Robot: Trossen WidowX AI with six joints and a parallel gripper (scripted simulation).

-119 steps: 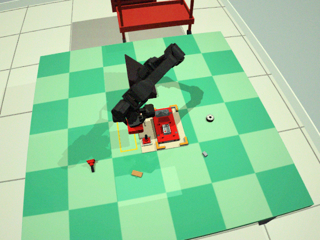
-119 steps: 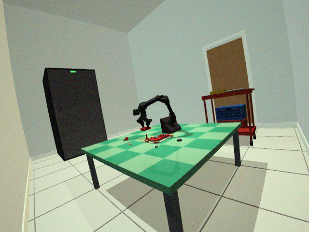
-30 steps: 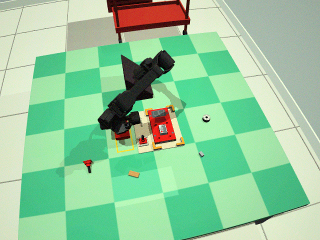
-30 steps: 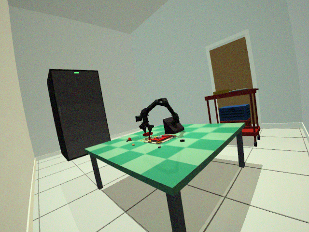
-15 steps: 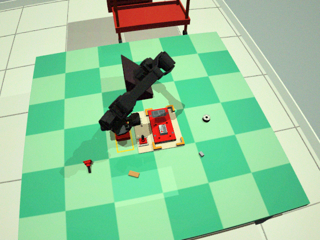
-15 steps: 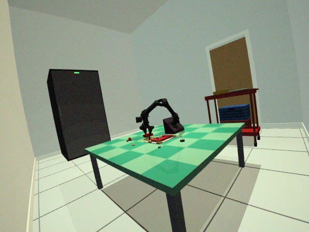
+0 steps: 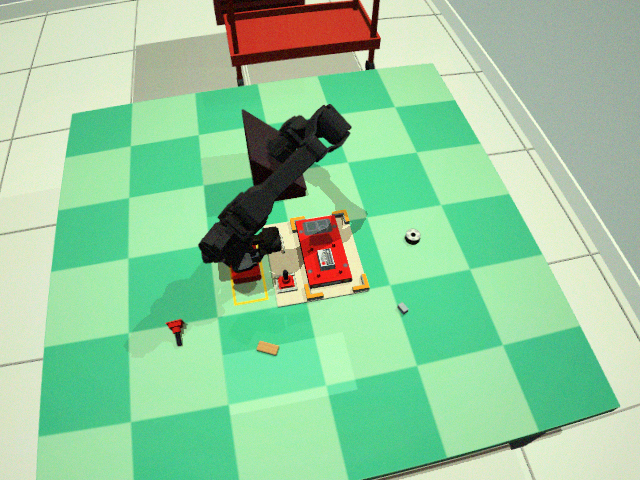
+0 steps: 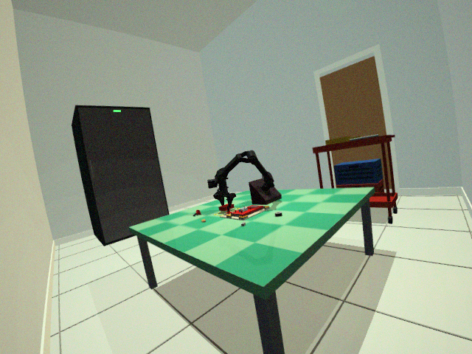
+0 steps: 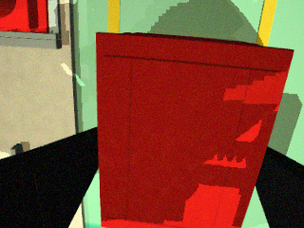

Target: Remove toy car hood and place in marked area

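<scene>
"How much room is there at the near edge?"

"Plenty: the near corner of the bench (image 7: 465,408) (image 8: 265,272) stands well apart from everything on it. Coming inward, I reach a small grey block (image 7: 402,307) (image 8: 243,224), then a round disc (image 7: 407,239) (image 8: 278,214), both beside the toy car (image 7: 338,273) (image 8: 249,210) with room between. A tan block (image 7: 267,347) (image 8: 203,220) and a red-headed piece with a dark stem (image 7: 175,325) (image 8: 197,212) lie apart too."

"And around the car?"

"Tighter. Orange corner pieces (image 7: 314,295) bound it on a pale board (image 7: 294,300) (image 9: 38,90). The board's edge runs just beside the yellow outline of the marked area (image 7: 250,301) (image 9: 114,14), and a small red part with a black knob (image 7: 285,282) stands on that side."

"What about the gripper (image 7: 247,267) (image 8: 225,207) (image 9: 178,144)?"

"Its fingers are set wide, one against each side of the red hood (image 7: 246,274) (image 8: 226,207) (image 9: 176,128), gripping it. The hood is off the car and, from the top, overlaps the marked area's end toward the arm. I can't tell whether its underside touches the bench."

"Anything beyond?"

"The arm's dark wedge-shaped base (image 7: 261,155) (image 8: 262,192) stands past the car. Off the bench, the red cart (image 7: 305,57) (image 8: 352,142) is farther away."
</scene>
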